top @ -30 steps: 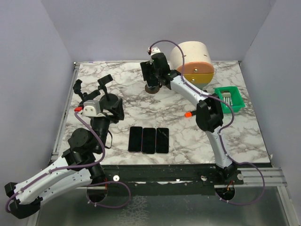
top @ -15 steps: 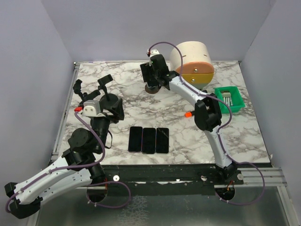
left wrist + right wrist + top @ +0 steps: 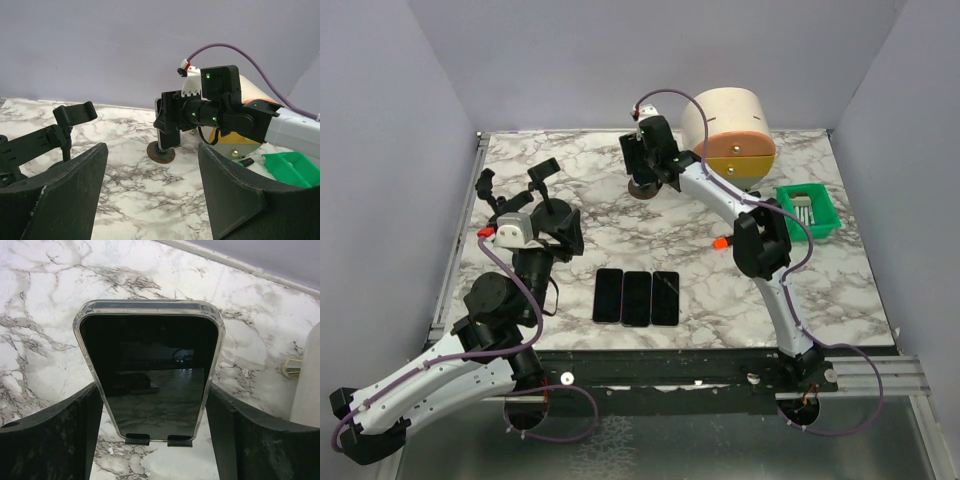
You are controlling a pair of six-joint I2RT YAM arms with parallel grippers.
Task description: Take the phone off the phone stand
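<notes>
A dark-screened phone point(image 3: 150, 375) in a clear case leans upright on its phone stand point(image 3: 137, 441), resting on two small black lips. The stand's round brown base point(image 3: 642, 188) sits at the back middle of the marble table. My right gripper point(image 3: 152, 387) reaches over the stand, one finger against each long edge of the phone point(image 3: 638, 160). My left gripper point(image 3: 558, 226) hovers open and empty over the left of the table. In its own view, the left gripper point(image 3: 152, 165) faces the stand base point(image 3: 161, 152).
Three phones point(image 3: 636, 297) lie flat side by side near the front. A black empty holder point(image 3: 545, 172) stands by the left arm. A tan drum point(image 3: 730, 130), a green bin point(image 3: 807, 210) and an orange marker point(image 3: 720, 242) are on the right.
The right gripper's fingers have closed in onto the phone's sides. The left arm has not moved.
</notes>
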